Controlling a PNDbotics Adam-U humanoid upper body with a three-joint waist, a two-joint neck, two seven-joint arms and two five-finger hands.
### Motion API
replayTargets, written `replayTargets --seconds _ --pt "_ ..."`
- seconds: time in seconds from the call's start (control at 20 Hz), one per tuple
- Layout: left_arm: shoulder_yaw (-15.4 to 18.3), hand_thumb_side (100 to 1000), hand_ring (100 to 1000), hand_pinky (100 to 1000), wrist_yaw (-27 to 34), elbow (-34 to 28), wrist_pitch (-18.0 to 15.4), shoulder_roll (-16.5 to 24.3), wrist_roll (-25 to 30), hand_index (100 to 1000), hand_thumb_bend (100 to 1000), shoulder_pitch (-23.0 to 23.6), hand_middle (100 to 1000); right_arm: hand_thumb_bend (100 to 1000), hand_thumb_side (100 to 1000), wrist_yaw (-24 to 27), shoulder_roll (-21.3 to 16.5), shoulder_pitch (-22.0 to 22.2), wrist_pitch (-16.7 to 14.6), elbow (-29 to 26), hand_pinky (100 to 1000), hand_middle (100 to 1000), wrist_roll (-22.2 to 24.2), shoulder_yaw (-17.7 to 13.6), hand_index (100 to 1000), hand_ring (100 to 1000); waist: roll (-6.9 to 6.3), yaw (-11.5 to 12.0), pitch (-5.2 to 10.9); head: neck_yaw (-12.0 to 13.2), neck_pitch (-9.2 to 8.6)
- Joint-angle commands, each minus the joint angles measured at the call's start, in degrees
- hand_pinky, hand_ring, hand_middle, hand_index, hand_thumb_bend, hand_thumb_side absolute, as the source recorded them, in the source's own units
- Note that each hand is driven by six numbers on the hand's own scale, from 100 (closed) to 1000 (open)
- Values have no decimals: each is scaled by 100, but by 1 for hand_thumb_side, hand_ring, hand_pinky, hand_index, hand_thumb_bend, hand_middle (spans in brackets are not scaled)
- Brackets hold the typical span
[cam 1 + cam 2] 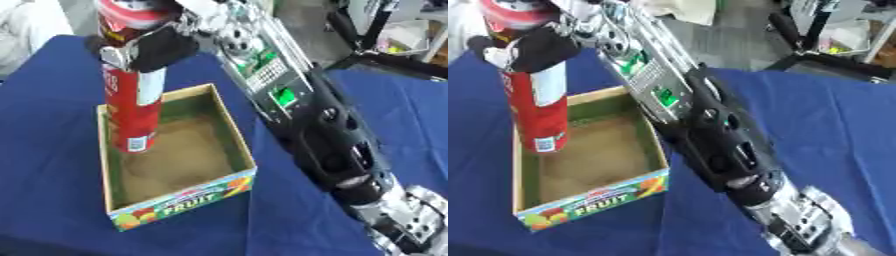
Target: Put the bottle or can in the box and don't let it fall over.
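A blue tablecloth (52,165) covers the table, with a black stand (815,60) on the grey floor beyond.

Red can (131,107) (white label panel), brown box (223,125), blue tablecloth (44,150)

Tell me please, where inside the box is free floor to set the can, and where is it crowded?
The box floor is bare from the near wall marked FRUIT to the middle and right wall. The far left corner is crowded: the red can, upright, held by the right hand, hangs there. The blue cloth left of the box is also bare.
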State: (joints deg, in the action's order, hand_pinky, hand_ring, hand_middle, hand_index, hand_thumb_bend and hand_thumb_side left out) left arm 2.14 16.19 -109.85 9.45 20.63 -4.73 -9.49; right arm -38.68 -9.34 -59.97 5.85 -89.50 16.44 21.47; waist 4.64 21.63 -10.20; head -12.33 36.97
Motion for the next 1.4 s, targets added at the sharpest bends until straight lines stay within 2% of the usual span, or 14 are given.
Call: replayTargets --seconds 0.05,0.1,0.2,0.25,0.3,0.35,0.4,0.45,0.5,0.6,0.75,1.05,1.25,1.4 --pt "77 909 833 711 1 -100 -10 75 -38 757 210 -70 848 100 100 -259 29 -34 -169 153 238 250 -158 41 370 358 -40 7 44 -20 -85" --pt "81 909 833 711 0 -102 -10 73 -42 757 210 -74 848 128 100 -330 38 -3 -213 223 313 320 -141 69 410 402 -37 1 39 -14 -92" --pt "84 910 834 711 -3 -102 -8 73 -47 757 210 -75 848 283 100 -489 51 40 -311 356 499 470 -40 119 522 525 -33 -11 30 -7 -105" --pt "85 910 834 711 -7 -102 -7 76 -49 757 209 -72 848 314 100 -564 56 50 -372 407 546 506 42 135 553 558 -32 -18 27 -1 -106" --pt "87 910 834 711 -11 -101 -6 77 -50 757 210 -70 848 455 100 -630 61 54 -433 444 732 682 125 140 687 734 -30 -22 26 4 -102" --pt "86 910 834 710 -12 -101 -5 77 -50 757 210 -71 848 491 100 -697 59 51 -509 475 764 722 247 150 716 769 -28 -27 26 10 -94" --pt "84 910 834 710 -13 -101 -3 78 -48 757 210 -72 848 583 100 -783 52 38 -598 475 871 804 362 136 800 875 -27 -33 26 23 -94" --pt "82 910 834 710 -13 -101 -2 79 -46 757 210 -74 848 597 118 -872 44 29 -666 458 886 813 434 108 815 888 -26 -36 26 31 -95" --pt "82 909 834 710 -14 -101 -1 79 -44 757 210 -75 848 636 181 -971 31 22 -720 431 902 825 478 74 839 894 -27 -40 27 40 -93" --pt "83 910 834 711 -15 -100 1 83 -43 757 210 -70 848 676 262 -1159 13 19 -778 367 896 799 489 -3 839 871 -30 -50 31 61 -75" --pt "81 910 834 710 -16 -98 3 87 -39 757 210 -62 848 688 280 -1263 -4 13 -777 306 889 779 388 -82 831 856 -34 -61 39 90 -56" --pt "72 909 834 710 -15 -96 7 93 -20 757 208 -46 848 667 232 -1101 -65 -26 -717 184 869 776 286 -156 822 827 -71 -72 51 121 -27" --pt "78 907 834 710 -20 -93 0 106 -25 756 206 0 848 603 233 -612 -268 -94 -514 -101 858 777 142 -326 842 819 -114 -132 97 202 31" --pt "96 905 834 710 -31 -91 -10 125 -38 756 204 72 848 434 373 5 -614 -132 -240 -414 851 792 -35 -509 850 823 -156 -235 162 314 103"
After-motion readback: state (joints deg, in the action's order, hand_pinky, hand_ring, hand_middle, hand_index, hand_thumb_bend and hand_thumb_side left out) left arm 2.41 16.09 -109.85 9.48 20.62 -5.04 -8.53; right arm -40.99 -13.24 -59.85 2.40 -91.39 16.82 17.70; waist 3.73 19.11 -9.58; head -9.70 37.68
